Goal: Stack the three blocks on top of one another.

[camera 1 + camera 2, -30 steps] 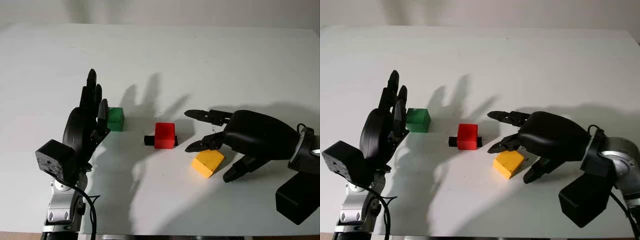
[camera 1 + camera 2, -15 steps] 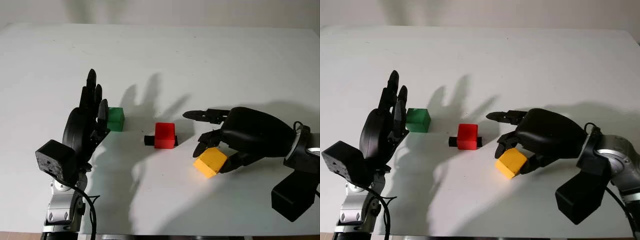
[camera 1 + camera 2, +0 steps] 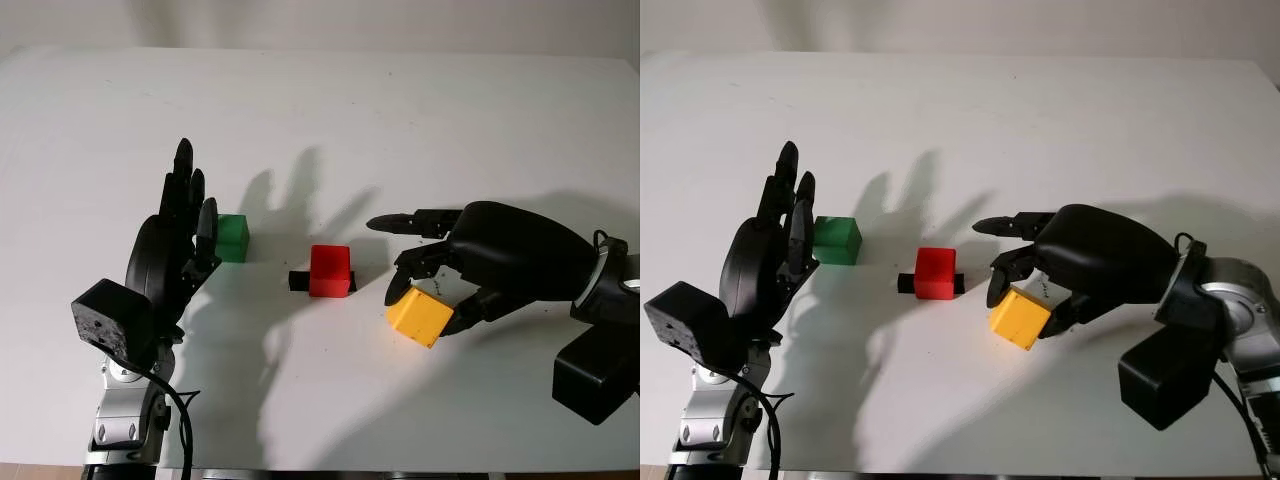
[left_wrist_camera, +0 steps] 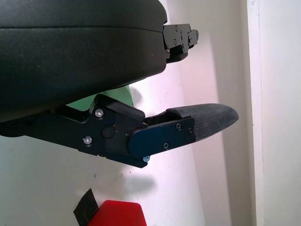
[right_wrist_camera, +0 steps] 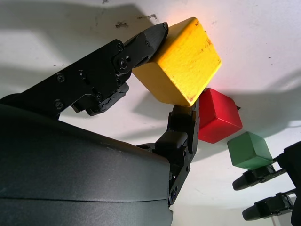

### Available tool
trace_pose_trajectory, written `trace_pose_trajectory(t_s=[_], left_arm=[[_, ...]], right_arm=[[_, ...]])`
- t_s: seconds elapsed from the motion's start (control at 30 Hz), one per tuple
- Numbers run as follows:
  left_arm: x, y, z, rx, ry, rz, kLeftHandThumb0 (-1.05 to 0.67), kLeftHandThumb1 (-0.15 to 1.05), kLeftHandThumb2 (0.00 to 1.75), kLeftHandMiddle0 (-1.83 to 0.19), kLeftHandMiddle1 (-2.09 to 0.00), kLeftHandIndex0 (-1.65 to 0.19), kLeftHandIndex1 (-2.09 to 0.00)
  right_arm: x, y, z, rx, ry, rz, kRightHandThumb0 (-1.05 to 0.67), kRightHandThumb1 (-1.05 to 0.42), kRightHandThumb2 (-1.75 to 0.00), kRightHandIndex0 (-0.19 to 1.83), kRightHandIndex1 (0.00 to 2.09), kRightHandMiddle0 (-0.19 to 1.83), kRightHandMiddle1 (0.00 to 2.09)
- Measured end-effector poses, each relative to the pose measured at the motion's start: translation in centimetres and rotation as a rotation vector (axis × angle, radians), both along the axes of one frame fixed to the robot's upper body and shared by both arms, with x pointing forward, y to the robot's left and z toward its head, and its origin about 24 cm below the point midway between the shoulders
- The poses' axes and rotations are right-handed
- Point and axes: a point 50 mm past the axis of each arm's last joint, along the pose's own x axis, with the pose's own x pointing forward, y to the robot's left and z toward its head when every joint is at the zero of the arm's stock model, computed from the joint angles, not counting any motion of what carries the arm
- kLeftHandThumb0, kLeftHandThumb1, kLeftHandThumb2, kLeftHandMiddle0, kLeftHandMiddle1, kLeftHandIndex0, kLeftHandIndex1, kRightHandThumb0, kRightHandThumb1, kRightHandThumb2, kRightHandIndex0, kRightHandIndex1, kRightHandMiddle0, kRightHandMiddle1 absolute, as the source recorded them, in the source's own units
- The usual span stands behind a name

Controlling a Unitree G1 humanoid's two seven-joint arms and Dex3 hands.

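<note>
My right hand (image 3: 430, 295) is shut on the yellow block (image 3: 420, 316), which hangs tilted just above the table, right of the red block (image 3: 330, 270). The red block sits on a small black piece of tape (image 3: 298, 280) near the table's middle. In the right wrist view the yellow block (image 5: 181, 61) is pinched between black fingers (image 5: 141, 42), with the red block (image 5: 217, 117) and green block (image 5: 249, 149) beyond. The green block (image 3: 232, 238) lies left of the red one, right beside the fingers of my left hand (image 3: 185, 215), which stands open and upright.
The white table (image 3: 330, 110) stretches far back behind the blocks. Its front edge (image 3: 350, 468) runs close below both arms. Hand shadows fall across the surface between the green and red blocks.
My right hand closed on the yellow block and lifted it slightly off the table, tilting it. The left hand has not moved.
</note>
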Motion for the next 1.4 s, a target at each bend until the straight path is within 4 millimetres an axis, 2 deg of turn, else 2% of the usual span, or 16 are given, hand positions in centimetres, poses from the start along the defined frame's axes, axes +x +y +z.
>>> trace_pose_trajectory(t_s=[0.23, 0.4, 0.73, 0.9, 1.07, 1.27, 1.4], left_arm=[[0.0, 0.0, -0.1, 0.003, 0.003, 0.001, -0.72, 1.05, 0.65, 0.11, -0.05, 0.13, -0.05], [-0.1, 0.0, -0.1, 0.0, 0.005, 0.001, -0.72, 1.05, 0.64, 0.11, -0.06, 0.12, -0.05], [-0.1, 0.1, -0.2, -0.002, 0.007, 0.008, -0.74, 1.05, 0.62, 0.08, -0.06, 0.11, -0.06], [-0.1, 0.1, -0.2, -0.005, 0.006, 0.009, -0.74, 1.05, 0.62, 0.08, -0.06, 0.11, -0.06], [-0.1, 0.2, -0.2, -0.002, 0.006, 0.018, -0.76, 1.05, 0.61, 0.08, -0.06, 0.1, -0.06], [-0.1, 0.2, -0.2, 0.0, 0.003, 0.015, -0.74, 1.05, 0.62, 0.1, -0.05, 0.12, -0.05], [-0.2, 0.2, -0.1, -0.003, 0.001, 0.014, -0.75, 1.05, 0.62, 0.11, -0.05, 0.13, -0.05]], right_arm=[[2.3, 0.1, 3.4, -0.05, -0.075, -0.007, -0.33, -0.83, -0.06, 0.36, 0.09, 0.67, 1.03], [3.7, 0.5, 6.4, -0.073, -0.13, -0.008, -0.32, -0.86, -0.06, 0.34, 0.07, 0.67, 0.98], [4.9, 1.9, 8.7, -0.11, -0.21, 0.056, -0.37, -0.81, -0.04, 0.39, 0.07, 0.78, 0.87], [5.5, 3.4, 9.8, -0.12, -0.258, 0.121, -0.39, -0.79, -0.04, 0.43, 0.08, 0.84, 0.89], [6.1, 5.4, 10.8, -0.202, -0.272, 0.168, -0.41, -0.79, -0.05, 0.39, 0.06, 0.84, 0.91], [6.0, 8.9, 11.5, -0.262, -0.277, 0.271, -0.4, -0.82, -0.06, 0.35, 0.05, 0.71, 1.09], [5.9, 10.4, 11.5, -0.289, -0.274, 0.311, -0.35, -0.86, -0.06, 0.34, 0.05, 0.63, 1.19]])
